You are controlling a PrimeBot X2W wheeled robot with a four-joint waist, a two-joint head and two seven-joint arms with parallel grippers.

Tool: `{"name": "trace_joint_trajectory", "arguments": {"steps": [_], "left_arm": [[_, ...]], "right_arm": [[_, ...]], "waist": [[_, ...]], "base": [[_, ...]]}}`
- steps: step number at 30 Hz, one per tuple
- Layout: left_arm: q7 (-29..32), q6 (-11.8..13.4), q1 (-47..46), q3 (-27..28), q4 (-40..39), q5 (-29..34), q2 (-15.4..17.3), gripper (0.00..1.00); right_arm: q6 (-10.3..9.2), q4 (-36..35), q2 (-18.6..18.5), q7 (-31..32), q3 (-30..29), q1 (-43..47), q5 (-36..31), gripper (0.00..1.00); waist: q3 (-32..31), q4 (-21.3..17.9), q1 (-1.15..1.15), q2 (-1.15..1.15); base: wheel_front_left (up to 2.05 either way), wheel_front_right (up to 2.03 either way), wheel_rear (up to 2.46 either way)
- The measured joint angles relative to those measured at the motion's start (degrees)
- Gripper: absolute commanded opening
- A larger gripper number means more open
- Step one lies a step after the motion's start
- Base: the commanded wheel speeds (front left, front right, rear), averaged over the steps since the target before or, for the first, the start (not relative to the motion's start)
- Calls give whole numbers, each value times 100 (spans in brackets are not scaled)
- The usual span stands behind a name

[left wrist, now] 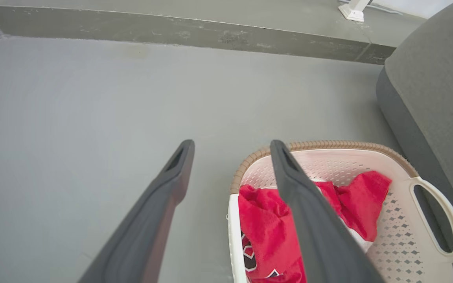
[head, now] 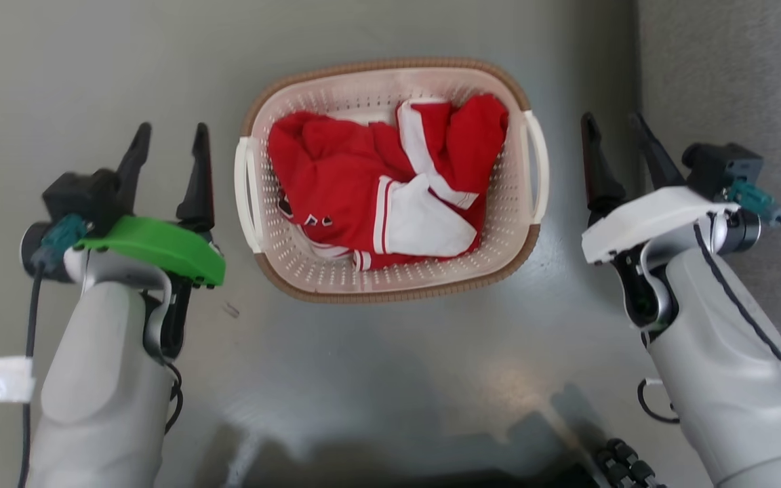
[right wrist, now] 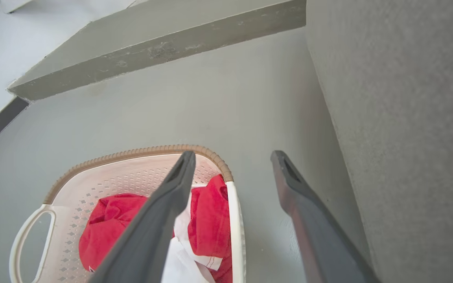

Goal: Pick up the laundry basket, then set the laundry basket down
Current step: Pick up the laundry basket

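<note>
Laundry basket [head: 390,63] sits on the grey floor [head: 390,379] dead centre between the two arms, a red and white garment [head: 377,196] heaped inside. Its long axis runs side to side, so one white loop handle [head: 247,193] faces the left gripper [head: 172,134] and the other handle [head: 537,166] faces the right gripper [head: 613,122]. Both grippers are spread wide and carry nothing. Each hangs just beside its end of the basket without touching it, fingers pointing forward along the basket instead of in at the handles. Neither arm looks clearly nearer. Grey upholstered furniture [head: 729,68] stands close behind the right arm. I'd say each gripper needs to come inward to its own handle.
</note>
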Motion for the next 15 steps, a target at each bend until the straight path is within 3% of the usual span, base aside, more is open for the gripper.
{"name": "trace_joint_trajectory", "arguments": {"steps": [15], "left_arm": [[294,-2,-707,-605,967,-214,-35,100]], "right_arm": [[177,1132,87,214,120,-670,163,100]], "waist": [[636,135,0,0]], "base": [[0,0,0]]}}
